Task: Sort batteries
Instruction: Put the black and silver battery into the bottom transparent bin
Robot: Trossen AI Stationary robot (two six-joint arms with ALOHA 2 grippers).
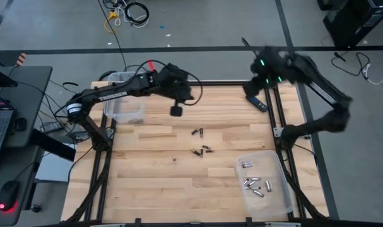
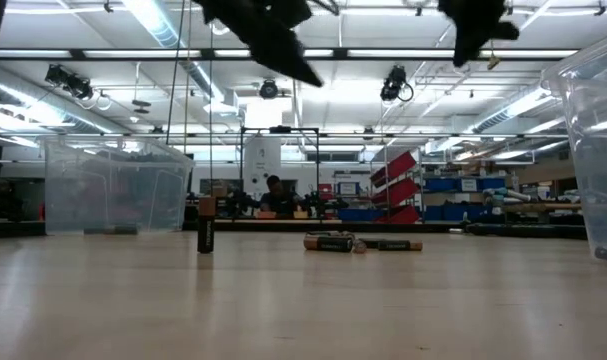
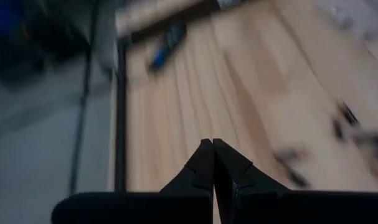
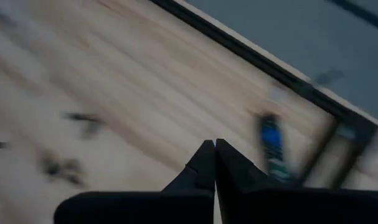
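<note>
On the wooden table (image 1: 147, 183), dark batteries (image 1: 201, 150) lie mid-table; the left pincer (image 1: 176, 111) and right pincer (image 1: 255, 88) hang near the far edge, both closed and empty.

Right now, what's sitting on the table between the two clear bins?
In the high view, a few dark batteries lie loose on the bare wood between the left bin and the right bin, which holds silvery batteries.

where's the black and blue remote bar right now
In the high view, the remote bar lies at the table's far right corner, just below the raised right gripper.
</note>
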